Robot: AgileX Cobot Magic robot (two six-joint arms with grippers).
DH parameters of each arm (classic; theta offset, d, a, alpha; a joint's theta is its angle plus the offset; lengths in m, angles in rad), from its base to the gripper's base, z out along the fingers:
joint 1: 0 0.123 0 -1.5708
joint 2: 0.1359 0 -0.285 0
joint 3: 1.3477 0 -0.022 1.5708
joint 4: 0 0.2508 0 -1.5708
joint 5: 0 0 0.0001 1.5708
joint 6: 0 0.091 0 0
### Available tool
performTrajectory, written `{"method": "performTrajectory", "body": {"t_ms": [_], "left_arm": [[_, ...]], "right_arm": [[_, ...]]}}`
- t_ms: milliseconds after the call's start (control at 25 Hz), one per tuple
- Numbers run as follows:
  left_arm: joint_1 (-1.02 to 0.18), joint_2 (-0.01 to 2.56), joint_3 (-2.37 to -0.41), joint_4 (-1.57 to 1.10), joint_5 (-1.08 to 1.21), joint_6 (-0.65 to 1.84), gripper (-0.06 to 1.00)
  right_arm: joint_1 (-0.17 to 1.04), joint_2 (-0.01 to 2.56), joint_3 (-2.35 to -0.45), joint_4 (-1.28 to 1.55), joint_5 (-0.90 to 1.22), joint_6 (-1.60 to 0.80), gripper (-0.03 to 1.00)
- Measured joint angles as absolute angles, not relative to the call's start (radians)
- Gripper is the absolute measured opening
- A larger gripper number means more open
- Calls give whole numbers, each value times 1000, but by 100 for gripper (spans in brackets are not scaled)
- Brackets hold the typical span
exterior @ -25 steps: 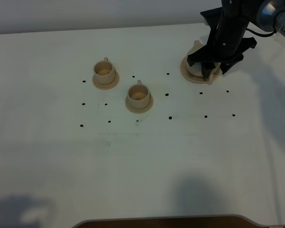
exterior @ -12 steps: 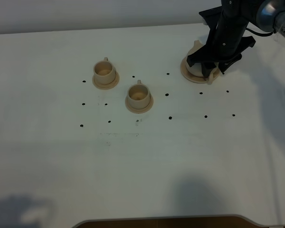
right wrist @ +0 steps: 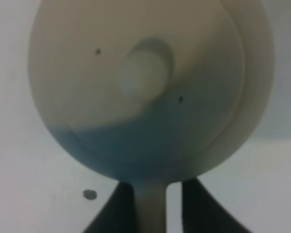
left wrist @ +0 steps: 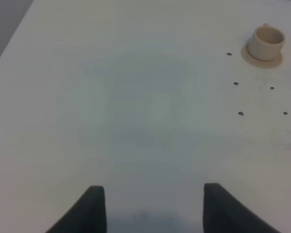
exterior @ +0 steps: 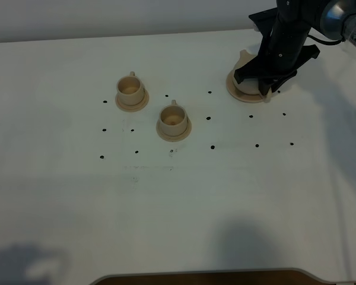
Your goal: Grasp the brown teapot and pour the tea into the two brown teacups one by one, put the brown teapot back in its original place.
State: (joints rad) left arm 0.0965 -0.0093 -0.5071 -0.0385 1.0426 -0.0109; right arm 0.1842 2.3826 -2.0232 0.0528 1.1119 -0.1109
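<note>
The brown teapot (exterior: pixel 244 58) stands on its wide saucer, the original place (exterior: pixel 233 89), at the back right, mostly hidden under my right arm. In the right wrist view the brown teapot (right wrist: pixel 136 87) shows from above, with its knobbed lid and its loop handle (right wrist: pixel 150 201) between the two fingers. My right gripper (exterior: pixel 264 90) (right wrist: pixel 153 213) is nearly shut on that handle. The two brown teacups (exterior: pixel 130 88) (exterior: pixel 172 119) sit on their small saucers left of centre. My left gripper (left wrist: pixel 155 208) hangs open over bare table, with one teacup (left wrist: pixel 266 41) far ahead of it.
Small black dots (exterior: pixel 212 146) mark the white table (exterior: pixel 178 202) around the cups and the teapot. The table's front edge (exterior: pixel 202 274) runs along the bottom of the high view. The left arm does not show in the high view.
The right gripper's fingers have nearly closed from wide apart onto the teapot's handle. The teapot has turned slightly; both cups and the left gripper have not moved.
</note>
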Motion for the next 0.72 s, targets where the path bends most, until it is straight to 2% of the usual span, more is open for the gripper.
{"method": "performTrajectory", "body": {"t_ms": [120,720], "left_arm": [[96,-9,-507,-39,1043,-11,49],[97,-9,-507,-39,1043,-11,49]], "right_arm": [[184,2383,-2023,53,1110,-120,11],[184,2381,-2045,71,1128,-145,11]]}}
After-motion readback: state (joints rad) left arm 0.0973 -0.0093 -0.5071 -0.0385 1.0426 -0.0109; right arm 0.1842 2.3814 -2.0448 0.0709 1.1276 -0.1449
